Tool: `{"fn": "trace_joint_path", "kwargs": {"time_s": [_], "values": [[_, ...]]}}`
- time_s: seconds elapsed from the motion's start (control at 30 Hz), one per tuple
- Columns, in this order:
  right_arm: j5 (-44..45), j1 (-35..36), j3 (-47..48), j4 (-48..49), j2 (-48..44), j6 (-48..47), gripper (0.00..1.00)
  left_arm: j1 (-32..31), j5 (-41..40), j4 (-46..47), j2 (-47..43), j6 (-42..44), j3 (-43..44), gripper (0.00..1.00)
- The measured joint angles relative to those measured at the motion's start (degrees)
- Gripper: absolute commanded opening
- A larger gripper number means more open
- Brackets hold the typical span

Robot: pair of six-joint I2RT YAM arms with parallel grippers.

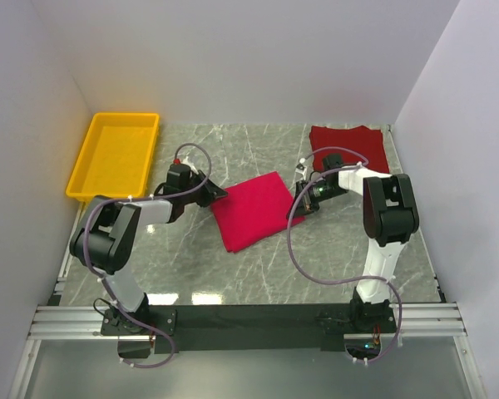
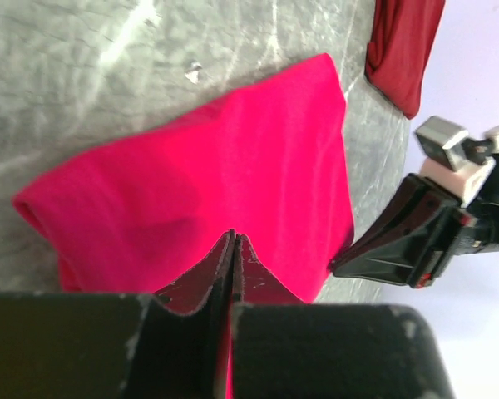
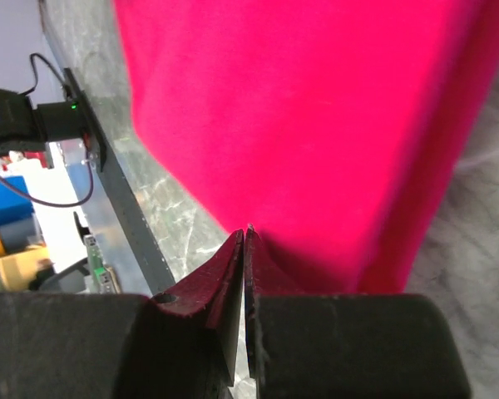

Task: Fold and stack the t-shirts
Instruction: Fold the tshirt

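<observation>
Both shut but not holding the pink t-shirt point(image 1: 254, 209) rn: left gripper point(image 2: 234, 239) at its left edge, right gripper point(image 3: 246, 234) at its right. Maroon t-shirt point(image 1: 349, 143) sits beyond its far-right corner.

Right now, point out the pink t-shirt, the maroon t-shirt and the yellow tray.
crimson-pink t-shirt point(image 1: 254, 209), top view, middle of the folded cloth.
maroon t-shirt point(image 1: 349, 141), top view, middle of the cloth.
yellow plastic tray point(image 1: 126, 115), top view, its far rim.
</observation>
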Motion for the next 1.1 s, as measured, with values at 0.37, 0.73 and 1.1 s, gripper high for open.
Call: {"fn": "trace_joint_path", "kwargs": {"time_s": [0.37, 0.73, 1.1], "values": [[3.0, -0.8, 0.0, 0.0, 3.8, 3.5, 0.09, 3.6, 2.5, -1.2, 5.5, 2.5, 1.4, 0.01], [4.1, -0.8, 0.0, 0.0, 4.2, 5.6, 0.09, 7.0, 5.2, -3.1, 9.0, 7.3, 3.7, 0.01], [4.4, -0.8, 1.3, -2.7, 2.8, 1.7, 0.25, 8.2, 4.2, -7.6, 4.6, 15.0, 5.0, 0.20]]}}
